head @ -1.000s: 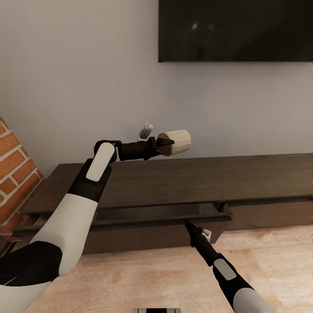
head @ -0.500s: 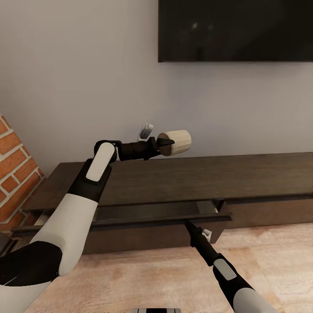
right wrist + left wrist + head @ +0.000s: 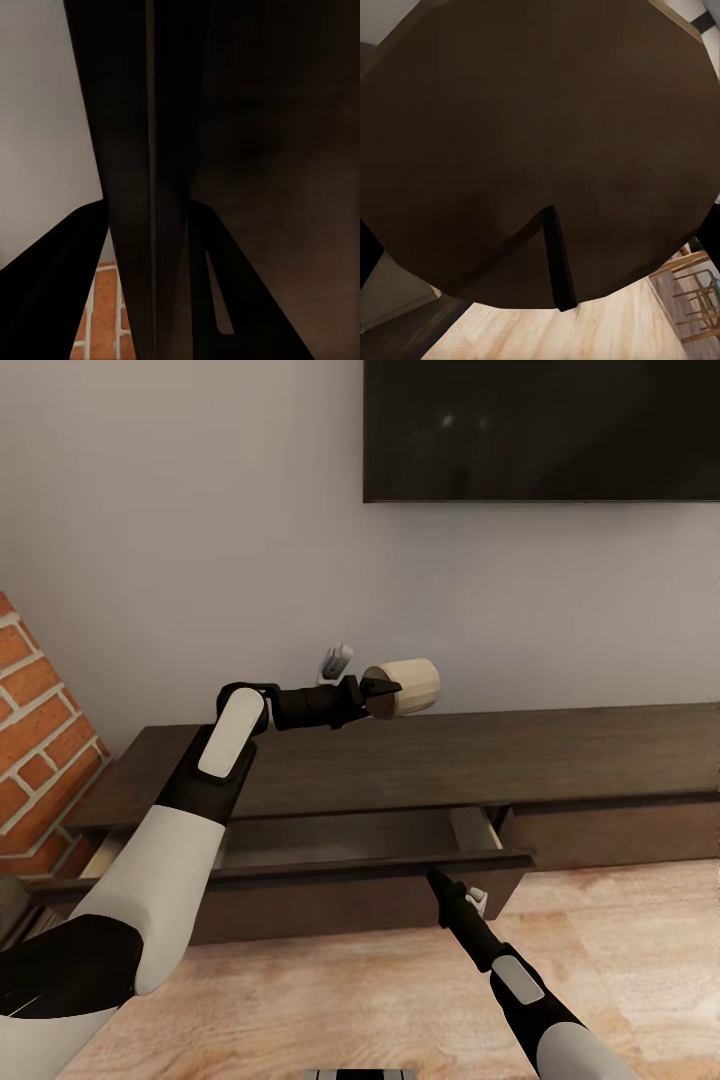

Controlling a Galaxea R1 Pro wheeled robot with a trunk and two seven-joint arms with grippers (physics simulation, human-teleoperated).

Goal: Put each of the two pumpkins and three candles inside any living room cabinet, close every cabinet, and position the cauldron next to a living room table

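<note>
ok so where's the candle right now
In the head view the candle is held on its side in the left gripper, up above the top of the cabinet, just right of centre and below the dark wall screen.

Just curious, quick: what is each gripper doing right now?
Left gripper: shut on the candle, held above the cabinet.
Right gripper: shut on the drawer front's edge.

a dark flat screen [image 3: 540, 430] hangs on a pale grey wall [image 3: 180, 540], beside a red brick fireplace [image 3: 40, 760].
</note>
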